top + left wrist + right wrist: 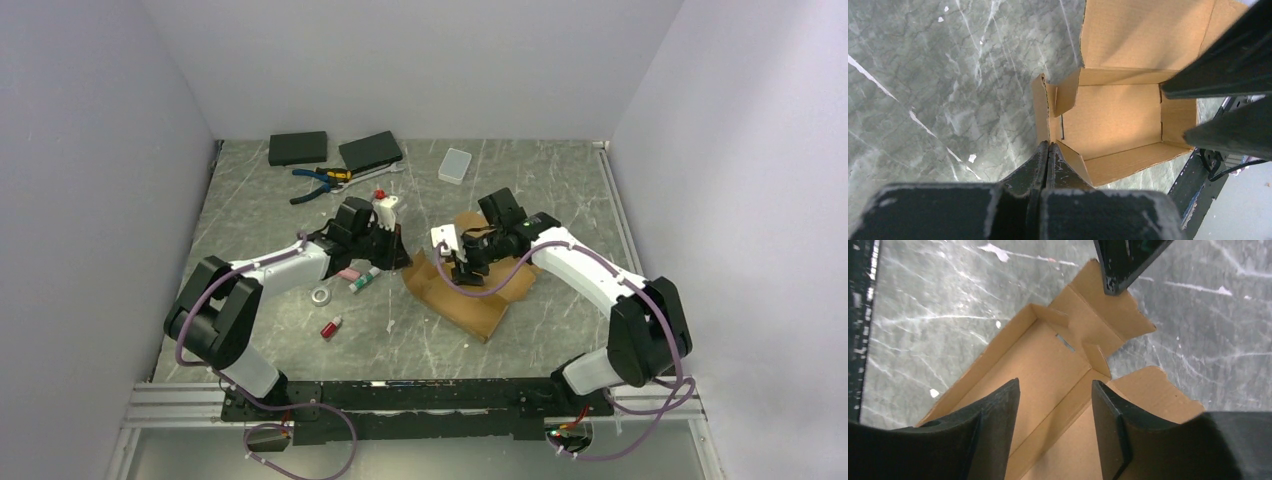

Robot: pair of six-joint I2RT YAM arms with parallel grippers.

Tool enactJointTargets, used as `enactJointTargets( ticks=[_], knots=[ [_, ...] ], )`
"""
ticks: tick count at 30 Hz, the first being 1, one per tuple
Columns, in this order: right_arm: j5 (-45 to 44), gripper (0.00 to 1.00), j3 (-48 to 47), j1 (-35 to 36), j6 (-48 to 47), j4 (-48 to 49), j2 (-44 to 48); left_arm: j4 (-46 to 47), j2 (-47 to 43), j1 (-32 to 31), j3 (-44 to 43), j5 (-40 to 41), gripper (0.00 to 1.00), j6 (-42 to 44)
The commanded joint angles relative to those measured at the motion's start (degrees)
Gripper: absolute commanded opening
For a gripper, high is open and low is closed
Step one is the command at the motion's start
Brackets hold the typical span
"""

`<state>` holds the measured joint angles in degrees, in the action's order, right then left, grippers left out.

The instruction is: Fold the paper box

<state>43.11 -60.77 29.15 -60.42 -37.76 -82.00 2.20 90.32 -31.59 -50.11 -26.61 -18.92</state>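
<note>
Grey marbled table (560, 190), plain white walls. Brown cardboard paper box (478, 300) lies centre-right, sides half raised. Left gripper (1048, 150), arm stretched low, has jaws pressed together at an upright side flap. Right gripper (1055, 390), arm bent, hovers over the box floor, jaws apart and empty.

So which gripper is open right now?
The right gripper: its fingers stand apart over the paper box. The left gripper is shut, tips at the box's side wall.

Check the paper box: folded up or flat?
Partly folded. The paper box has walls raised around its base in the left wrist view; the lid panel is spread open, not closed.
</note>
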Motion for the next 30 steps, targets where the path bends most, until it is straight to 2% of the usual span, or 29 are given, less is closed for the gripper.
enactJointTargets(
  ticks=[1, 7, 10, 15, 20, 30],
  knots=[
    [-3.85, 0.56, 1.85, 0.51, 0.37, 11.92, -0.11, 1.66, -2.13, -0.98, -1.47, 0.32, 0.00, 1.54],
    [-7.04, 0.49, 3.28, 2.39, 0.68, 19.82, -2.46, 1.47, -1.49, -2.23, -2.56, 1.13, 0.00, 2.45],
    [-6.55, 0.49, 3.77, 2.67, 0.91, 23.27, -3.57, 1.41, -1.38, -2.82, -2.92, 1.61, 0.00, 2.66],
    [-3.34, 0.51, 3.19, 2.75, -4.13, 22.90, -5.53, 1.56, -1.79, -3.12, -2.81, 1.90, 0.00, 2.99],
    [-3.83, 0.52, 2.47, 3.19, -8.71, 21.78, -7.61, 1.61, -2.04, -3.21, -2.84, 1.36, 0.00, 3.23],
    [-5.31, 0.51, 1.96, 5.50, -11.79, 22.14, -9.05, 1.11, -1.31, -3.71, -3.94, 0.10, 0.00, 3.30]
  ],
)
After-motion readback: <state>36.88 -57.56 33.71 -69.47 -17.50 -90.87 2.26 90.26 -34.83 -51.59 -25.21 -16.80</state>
